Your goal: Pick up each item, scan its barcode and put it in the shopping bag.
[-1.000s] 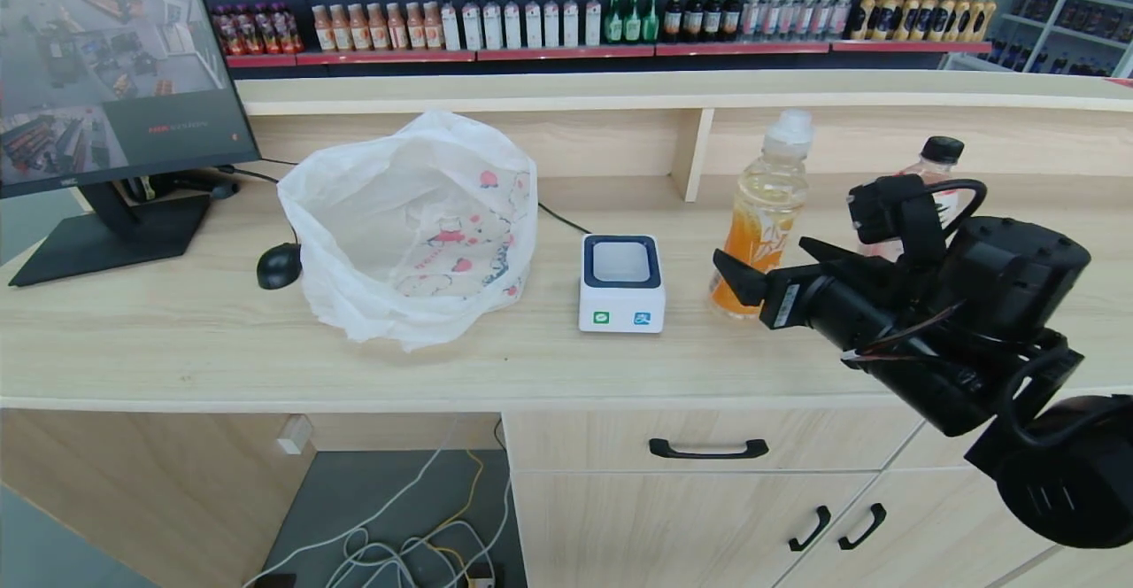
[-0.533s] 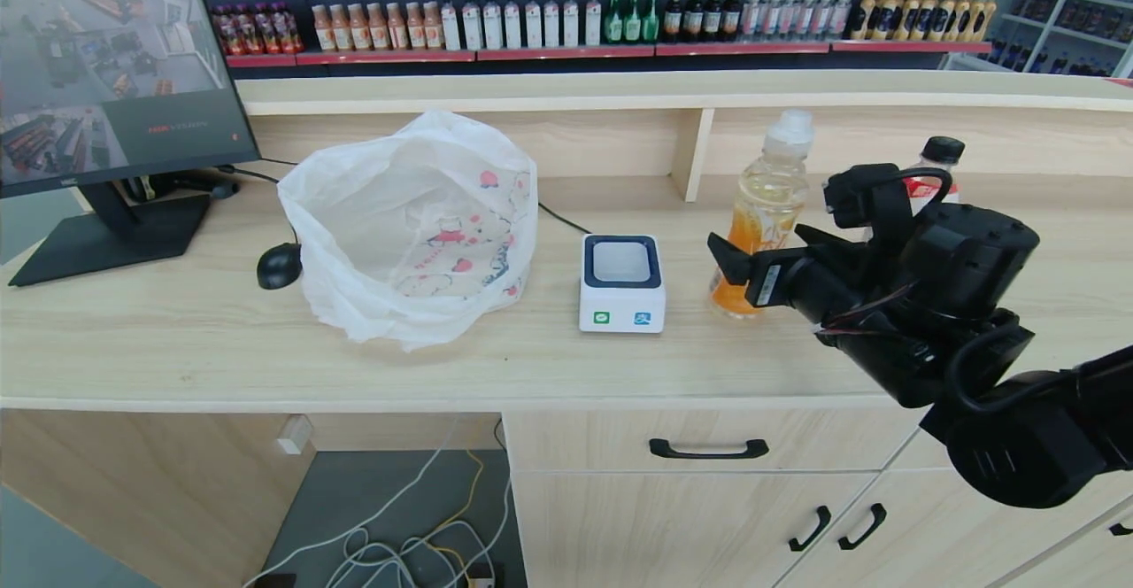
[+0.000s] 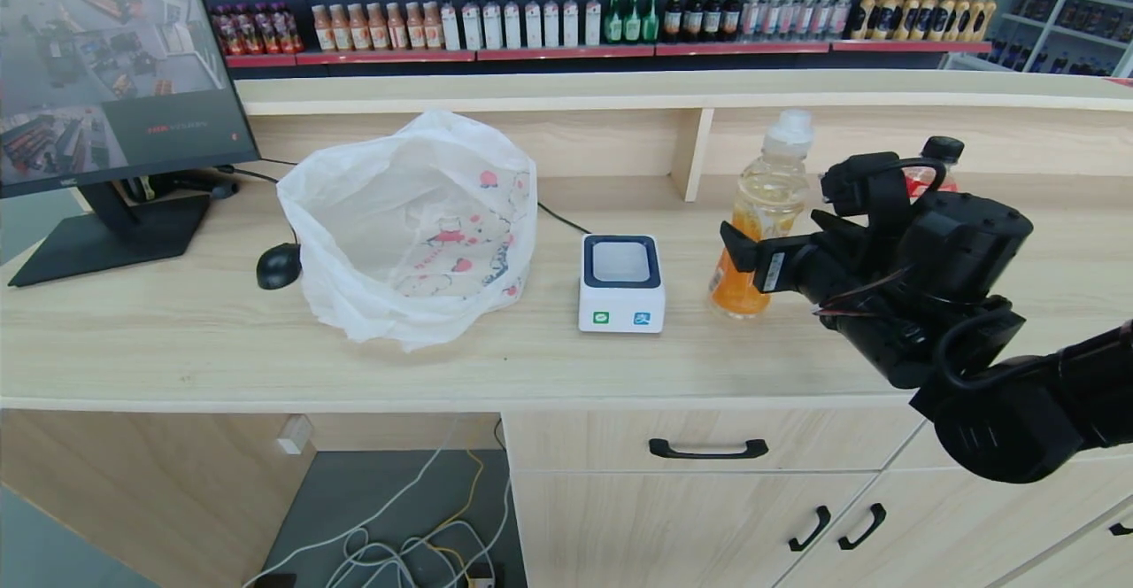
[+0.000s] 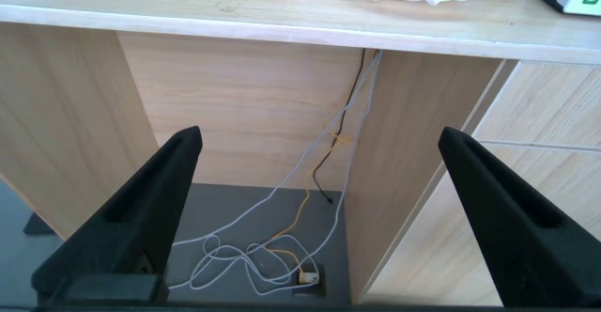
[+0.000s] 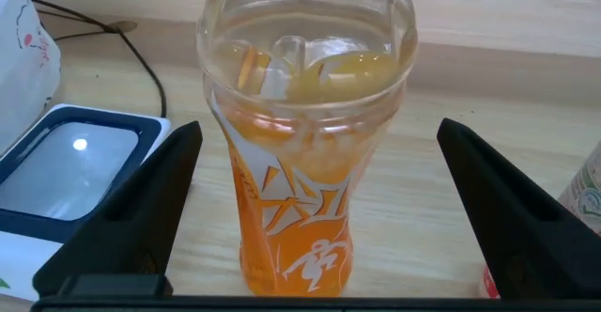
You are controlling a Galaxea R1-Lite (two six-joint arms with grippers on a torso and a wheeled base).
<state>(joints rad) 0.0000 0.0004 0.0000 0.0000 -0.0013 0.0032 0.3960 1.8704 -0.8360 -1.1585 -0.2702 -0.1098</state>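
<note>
An orange drink bottle (image 3: 761,216) with a white cap stands upright on the wooden counter (image 3: 496,358), right of the white barcode scanner (image 3: 621,282). My right gripper (image 3: 779,238) is open right in front of the bottle, at its lower half. In the right wrist view the bottle (image 5: 305,162) stands between the spread fingers (image 5: 122,227), apart from both. A second bottle with a black cap (image 3: 940,150) is mostly hidden behind the right arm. The white shopping bag (image 3: 416,225) stands open left of the scanner. My left gripper (image 4: 319,227) is open in front of the counter's front edge.
A monitor (image 3: 106,65) and a black mouse (image 3: 279,265) sit at the counter's left end. A raised back shelf with a divider (image 3: 692,154) borders the counter behind. Drawers with black handles (image 3: 708,449) are underneath, and loose cables (image 4: 282,256) lie in the open bay.
My right arm has moved forward towards the orange bottle, its open gripper now closer around it. The bottle, bag and scanner have not moved.
</note>
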